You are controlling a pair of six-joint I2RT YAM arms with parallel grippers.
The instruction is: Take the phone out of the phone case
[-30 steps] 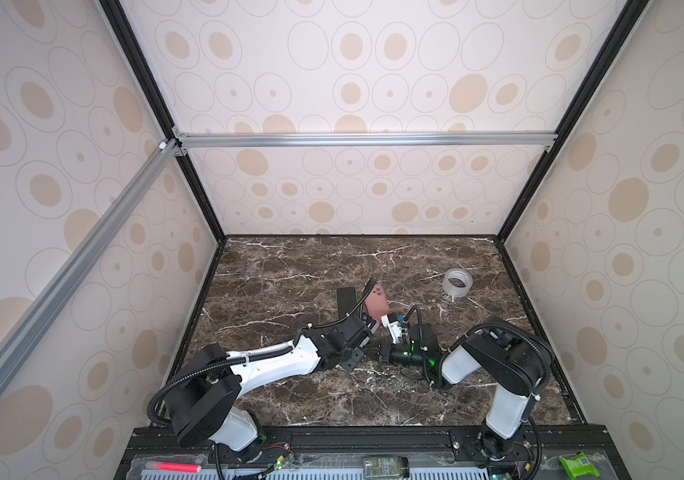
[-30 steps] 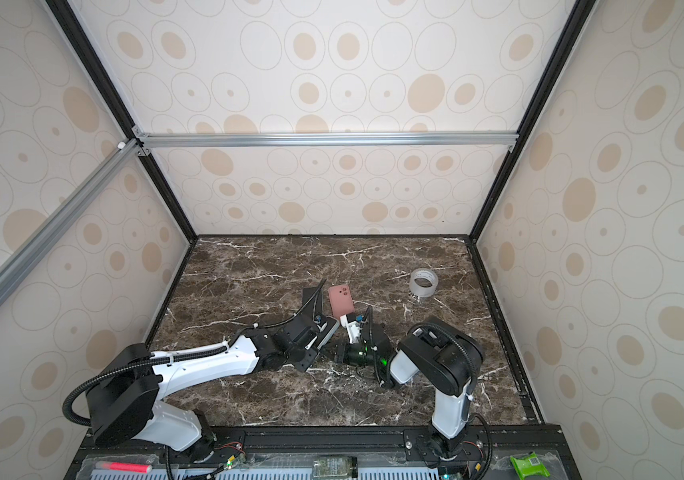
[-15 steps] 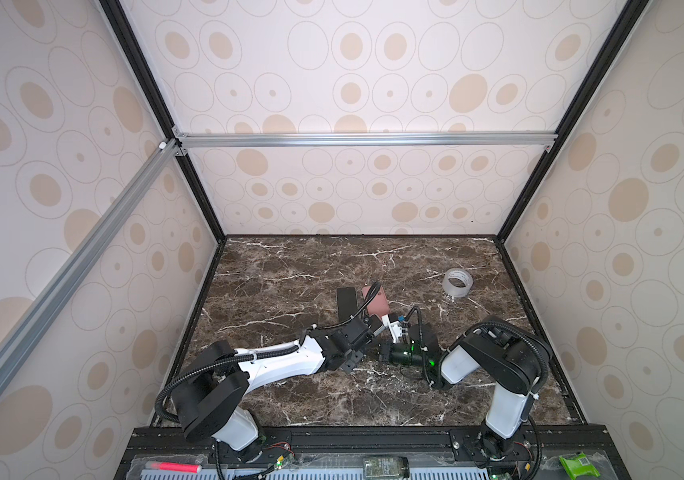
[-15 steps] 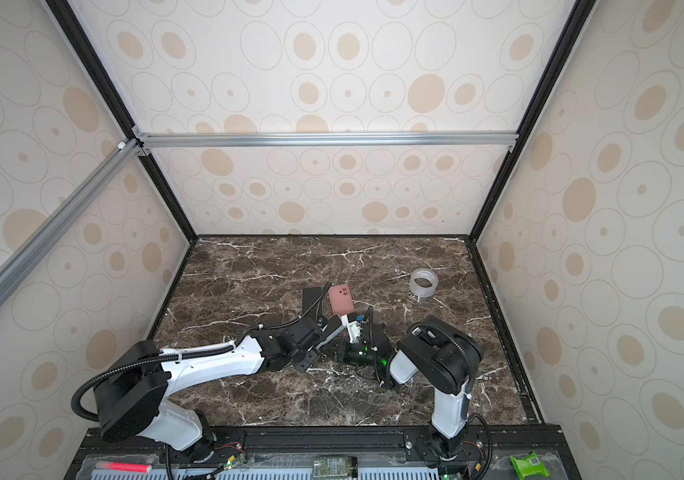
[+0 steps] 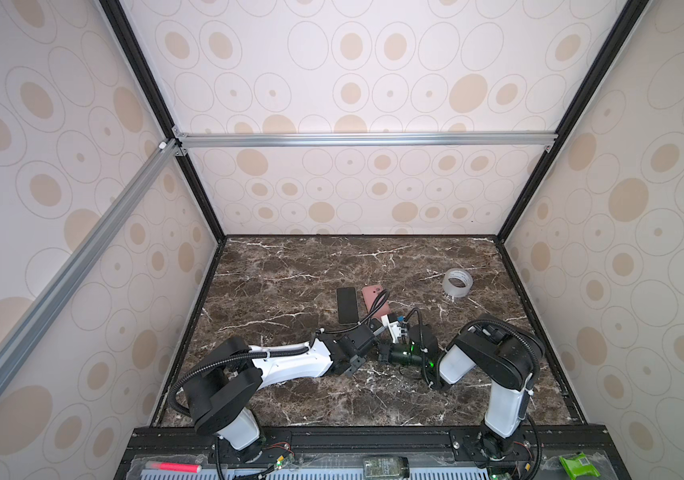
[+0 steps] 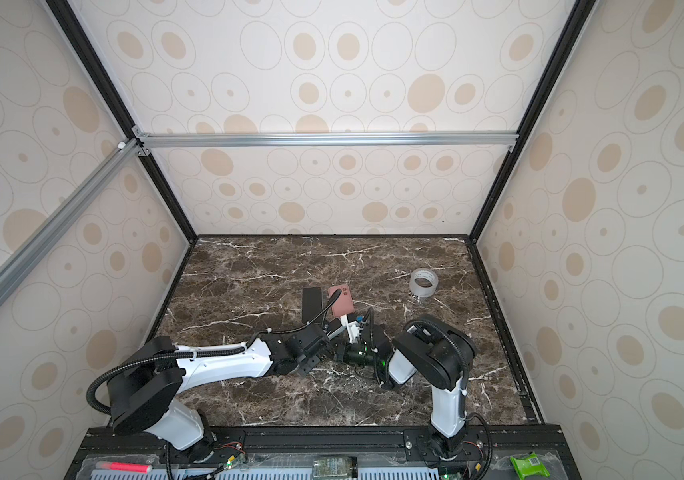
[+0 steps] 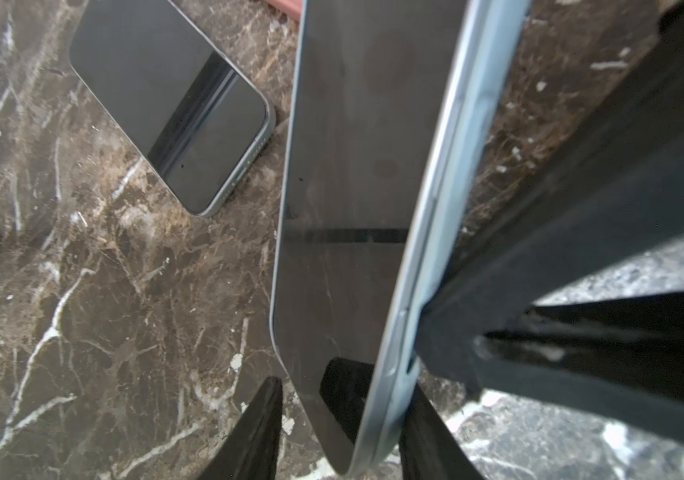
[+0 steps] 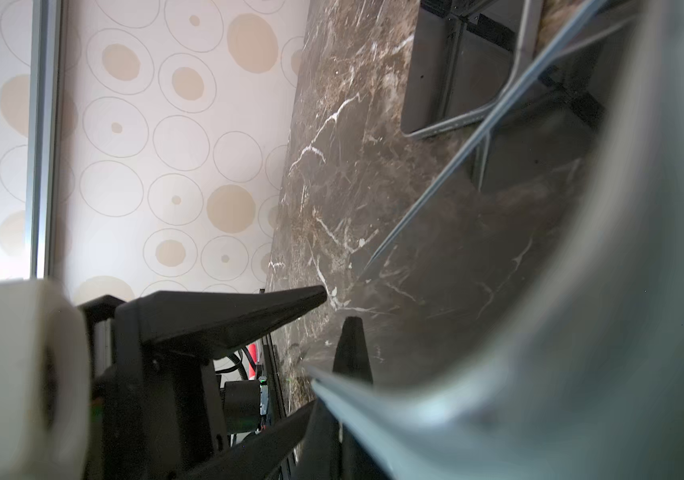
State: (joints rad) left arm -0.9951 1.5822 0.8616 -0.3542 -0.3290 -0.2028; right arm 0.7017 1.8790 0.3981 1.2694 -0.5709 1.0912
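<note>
The phone (image 7: 344, 166) is being held at a slant over the table (image 5: 290, 270), near the middle and toward the front, with its dark screen and pale edge facing the left wrist camera. In both top views only a small part of it is showing, so how far the phone is sitting in the case cannot be told. The left gripper (image 7: 342, 432) is straddling the phone's near end, its 2 fingers (image 7: 255, 432) partly apart around the near corner. The right gripper (image 5: 390, 324) is meeting that same end from the right with its fingers squeezed fully together. A pale blurred edge is filling its wrist view, and what it is pinching cannot be told. A 2nd phone (image 5: 347, 304), dark, is lying flat just left of a pink one. A tape roll (image 5: 457, 282) is sitting well apart toward the right rear.
</note>
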